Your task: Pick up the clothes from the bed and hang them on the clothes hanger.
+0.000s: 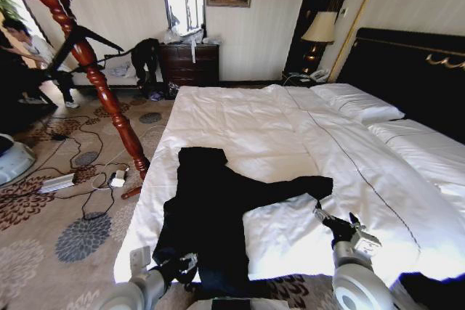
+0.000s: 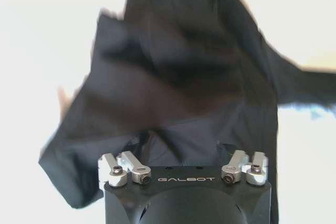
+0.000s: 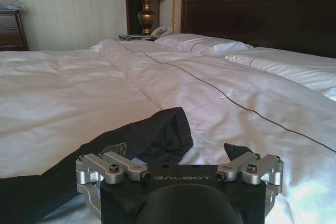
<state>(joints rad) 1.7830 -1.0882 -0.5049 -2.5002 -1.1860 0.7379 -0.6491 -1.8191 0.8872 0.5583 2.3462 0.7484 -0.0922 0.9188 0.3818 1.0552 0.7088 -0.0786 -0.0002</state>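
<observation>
Silver finger links of the right gripper (image 3: pixel 178 153) stand spread apart, jaws open, nothing between them, low over the white duvet just short of the sleeve cuff (image 3: pixel 167 137). In the head view the right gripper (image 1: pixel 336 220) sits beside the end of that sleeve. Left gripper (image 1: pixel 185 263) is down at the hem of the black jacket (image 1: pixel 214 212) near the bed's foot edge; its silver finger links are spread apart against the dark fabric in the left wrist view, so the jaws are open. Jacket lies flat on the bed (image 1: pixel 290 136), one sleeve stretched toward the right gripper. Wooden coat stand (image 1: pixel 87 59) leans beside the bed on patterned carpet (image 1: pixel 43 215), well apart from the jacket.
</observation>
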